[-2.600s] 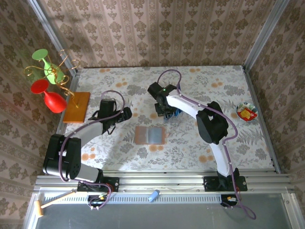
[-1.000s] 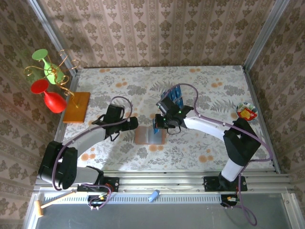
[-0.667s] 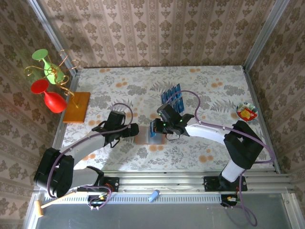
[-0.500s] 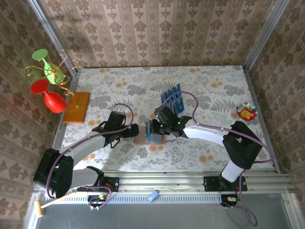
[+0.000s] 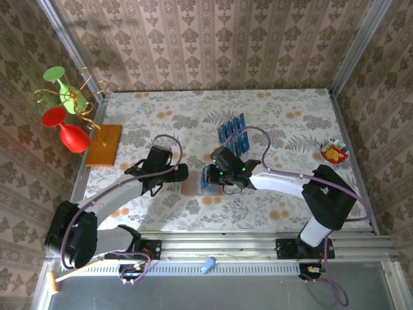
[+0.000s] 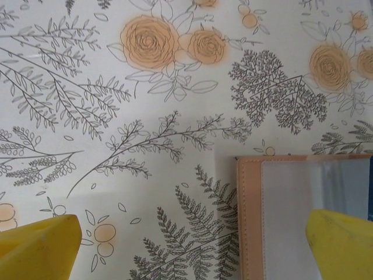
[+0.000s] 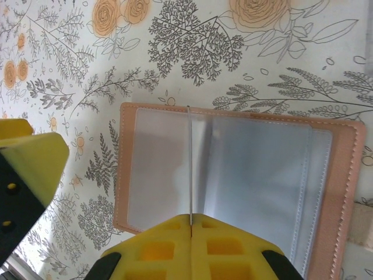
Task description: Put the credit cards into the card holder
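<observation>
We see right jaws gripping a credit card [image 7: 189,163] above the open card holder [image 7: 262,169]; left jaws wide open.

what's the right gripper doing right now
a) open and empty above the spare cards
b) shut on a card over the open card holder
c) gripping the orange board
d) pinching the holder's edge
b: in the right wrist view the right gripper is shut on a credit card, seen edge-on as a thin line, above the card holder, which lies open.
</observation>
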Controlling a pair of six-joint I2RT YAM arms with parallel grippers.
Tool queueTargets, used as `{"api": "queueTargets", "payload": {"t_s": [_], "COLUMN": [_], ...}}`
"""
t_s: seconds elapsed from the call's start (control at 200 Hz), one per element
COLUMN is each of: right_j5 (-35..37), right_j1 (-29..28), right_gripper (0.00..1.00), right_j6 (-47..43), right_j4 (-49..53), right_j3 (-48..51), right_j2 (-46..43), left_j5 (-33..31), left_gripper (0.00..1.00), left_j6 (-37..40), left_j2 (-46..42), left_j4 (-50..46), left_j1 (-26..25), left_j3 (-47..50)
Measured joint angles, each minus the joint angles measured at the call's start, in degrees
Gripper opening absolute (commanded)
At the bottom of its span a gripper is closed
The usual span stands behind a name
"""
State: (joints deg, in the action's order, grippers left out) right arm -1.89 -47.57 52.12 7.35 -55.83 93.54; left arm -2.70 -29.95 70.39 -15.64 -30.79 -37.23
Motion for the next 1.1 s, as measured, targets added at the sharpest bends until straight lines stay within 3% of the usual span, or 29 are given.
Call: {"api": "queueTargets", "payload": {"t_s": [0.42, 0.76, 1.1], "right_j5": [-2.1, -13.5, -21.0], "right_j1": [2.5, 11.4, 14.3], "right_gripper": [0.0, 0.0, 0.0], "right_j6": [-0.5, 2.2, 3.5], "right_j4": [7.0, 5.7, 5.2], "right_j3": [-10.0, -14.2, -16.9], "right_j2": [-1.6, 1.2, 3.1], "left_j5": [-2.6, -8.3, -12.2], "left_gripper": [1.0, 1.0, 1.0], "left_j6": [-3.4, -10.0, -13.4], "left_j2": [-1.8, -6.3, -4.8], "left_j4": [-6.6, -10.4, -13.6], "left_j1": [0.0, 0.0, 0.0], "left_j3": [-1.9, -3.6, -5.6]}}
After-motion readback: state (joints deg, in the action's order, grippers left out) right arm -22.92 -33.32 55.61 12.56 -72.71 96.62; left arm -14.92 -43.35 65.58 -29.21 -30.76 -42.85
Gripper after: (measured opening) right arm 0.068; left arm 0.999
